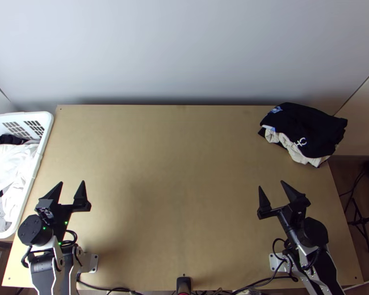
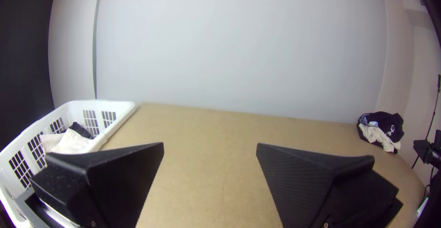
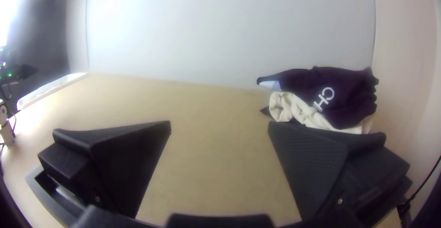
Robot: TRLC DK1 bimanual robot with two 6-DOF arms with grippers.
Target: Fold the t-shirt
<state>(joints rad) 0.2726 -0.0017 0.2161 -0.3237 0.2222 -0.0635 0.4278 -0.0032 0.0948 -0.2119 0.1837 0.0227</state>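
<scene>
Across the bench (image 1: 179, 172) I see the white basket (image 1: 46, 130) at the left edge, loose white clothes (image 1: 12, 162) inside, and at the far right corner a bunched dark garment (image 1: 307, 125) lying over cream cloth (image 1: 296, 152); the t-shirt could be in either spot, I can't tell which. I expect light, limp fabric, hard to damage but quick to crumple or drag a second layer along, so I'd pinch a single edge at a shoulder or hem. My left gripper (image 1: 71, 183) and right gripper (image 1: 271, 184) are both spread wide, holding and touching nothing.
</scene>
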